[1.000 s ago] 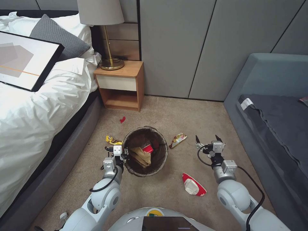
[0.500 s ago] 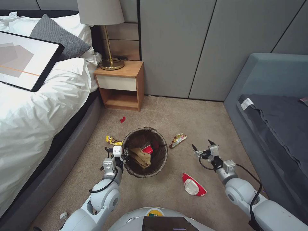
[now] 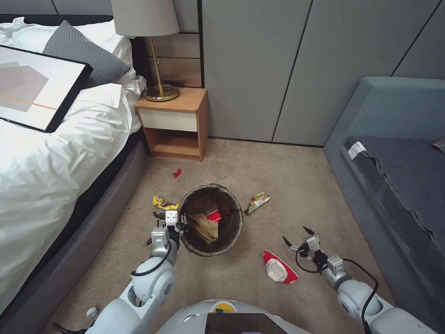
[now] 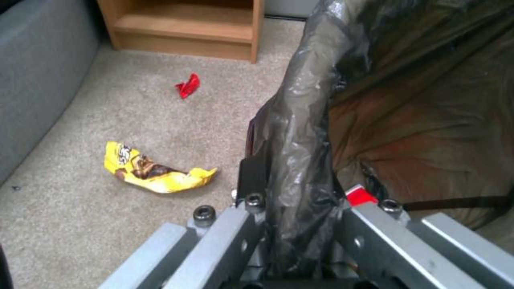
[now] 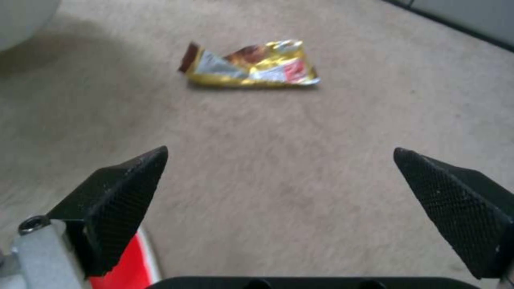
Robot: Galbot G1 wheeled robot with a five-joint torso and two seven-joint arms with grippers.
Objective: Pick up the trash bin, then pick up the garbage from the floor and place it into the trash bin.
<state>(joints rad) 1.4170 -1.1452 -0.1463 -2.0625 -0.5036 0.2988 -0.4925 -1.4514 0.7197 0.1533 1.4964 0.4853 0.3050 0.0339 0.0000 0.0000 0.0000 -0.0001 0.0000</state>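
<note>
Left end effector (image 3: 178,227) is clamping the bag-wrapped rim of the trash bin (image 3: 211,220), which is held up off the carpet near the bed. Right end effector (image 3: 297,235) is hovering with fingers spread wide, just beside the flattened red-and-white cup (image 3: 279,268). Gold wrapper (image 3: 256,202) and yellow wrapper (image 3: 163,202) are lying flanking the bin.
</note>
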